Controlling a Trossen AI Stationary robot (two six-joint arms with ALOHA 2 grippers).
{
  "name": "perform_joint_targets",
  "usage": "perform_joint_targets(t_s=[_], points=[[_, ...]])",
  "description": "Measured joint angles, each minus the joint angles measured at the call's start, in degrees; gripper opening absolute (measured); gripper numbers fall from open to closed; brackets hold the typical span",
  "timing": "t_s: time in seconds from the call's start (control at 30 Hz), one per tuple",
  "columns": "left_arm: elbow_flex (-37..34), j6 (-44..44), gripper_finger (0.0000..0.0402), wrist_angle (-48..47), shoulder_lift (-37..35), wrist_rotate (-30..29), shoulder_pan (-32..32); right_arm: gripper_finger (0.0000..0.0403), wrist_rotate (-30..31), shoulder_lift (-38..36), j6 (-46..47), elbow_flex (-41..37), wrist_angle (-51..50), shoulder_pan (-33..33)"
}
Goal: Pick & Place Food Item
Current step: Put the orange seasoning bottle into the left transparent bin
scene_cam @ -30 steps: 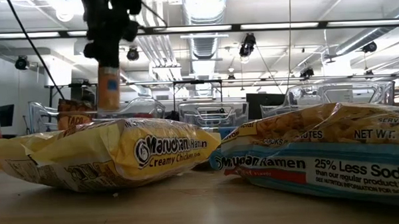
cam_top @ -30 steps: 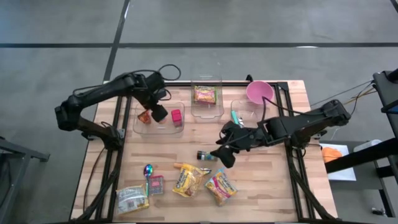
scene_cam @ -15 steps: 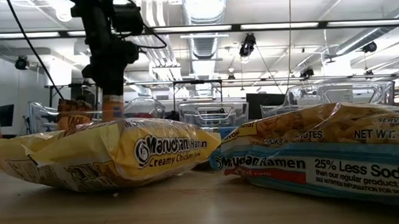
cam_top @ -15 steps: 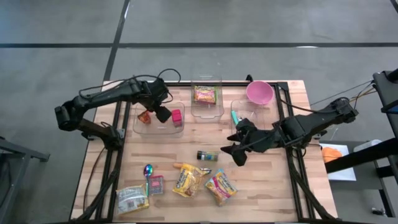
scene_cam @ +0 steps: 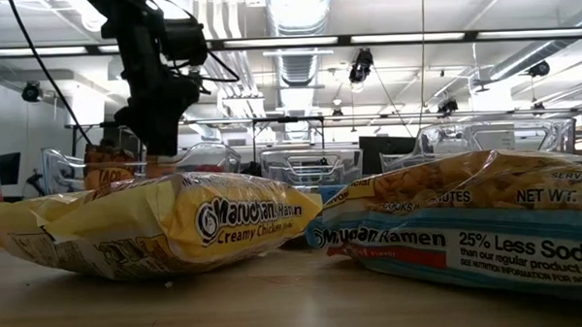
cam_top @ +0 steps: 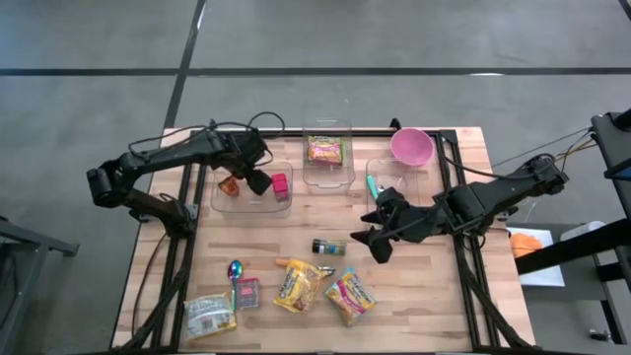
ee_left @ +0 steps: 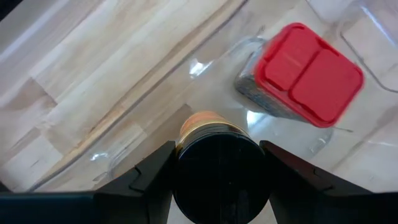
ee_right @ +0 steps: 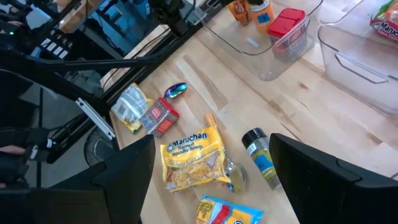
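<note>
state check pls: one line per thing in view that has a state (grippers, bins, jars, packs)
left gripper: shut on black-capped jar, over the left bin
black-capped jar: upright, held
red-capped jar: upright in left bin
middle bin: holds a ramen pack
right gripper: open, empty, over the table
spice bottle: on its side on the table
pink bowl: upright, empty
Maruchan ramen pack: flat on the table

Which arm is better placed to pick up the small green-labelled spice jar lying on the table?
Right: its open claw hovers beside the green-labelled spice jar; the left claw holds a black-capped bottle over the clear bin.
</note>
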Motion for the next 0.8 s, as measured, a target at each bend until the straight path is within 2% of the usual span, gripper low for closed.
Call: perform_joint_targets(t_s=[0.63, 0.8], points=[[-2.9, -0.7, 0.0207, 1.6, 1.3, -0.4, 0.6, 0.0309, 0.0, 0.0, 0.4, 0.0, 0.2, 0.0], [-2.8, -0.8, 0.0226, 1.7, 1.3, -0.4, 0.6, 0.0309, 0.0, 0.0, 0.4, 0.0, 0.2, 0.0]])
